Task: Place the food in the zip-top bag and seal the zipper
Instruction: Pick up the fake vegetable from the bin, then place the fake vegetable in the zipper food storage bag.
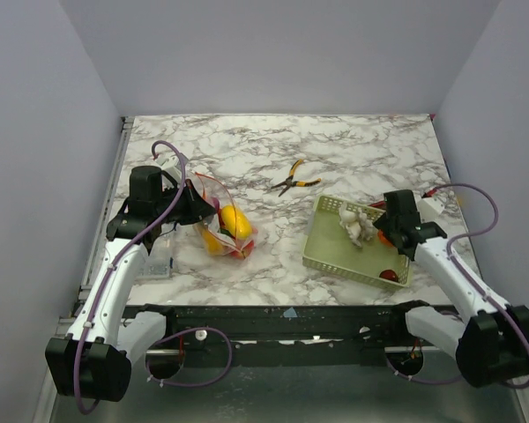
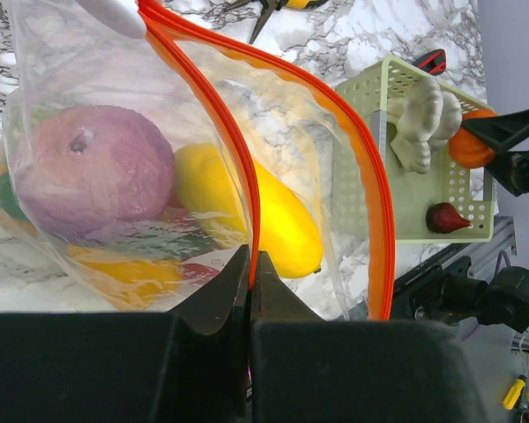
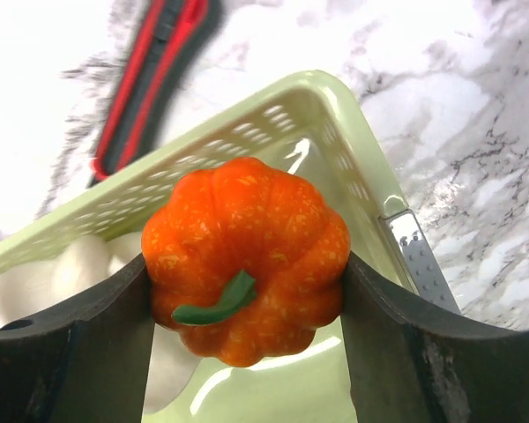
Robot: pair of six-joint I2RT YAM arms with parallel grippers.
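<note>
The clear zip-top bag (image 1: pixel 222 225) lies at the table's left, mouth held up, with a purple piece (image 2: pixel 93 172), a yellow mango (image 2: pixel 278 216) and other colourful food inside. My left gripper (image 2: pixel 249 264) is shut on the red-orange zipper (image 2: pixel 238 145) at one lip; the other lip (image 2: pixel 379 194) bows away, so the mouth gapes. Over the pale green basket (image 1: pixel 322 251), my right gripper (image 3: pixel 247 300) has both fingers pressed against the sides of an orange pumpkin (image 3: pixel 247 251) with a green stem. A dark red piece (image 2: pixel 445 218) lies in the basket.
White garlic-like bulbs (image 1: pixel 357 225) sit in the basket beside the pumpkin. Yellow-handled pliers (image 1: pixel 293 182) lie on the marble behind, between bag and basket. A red and black tool (image 3: pixel 150 79) rests just outside the basket's far rim.
</note>
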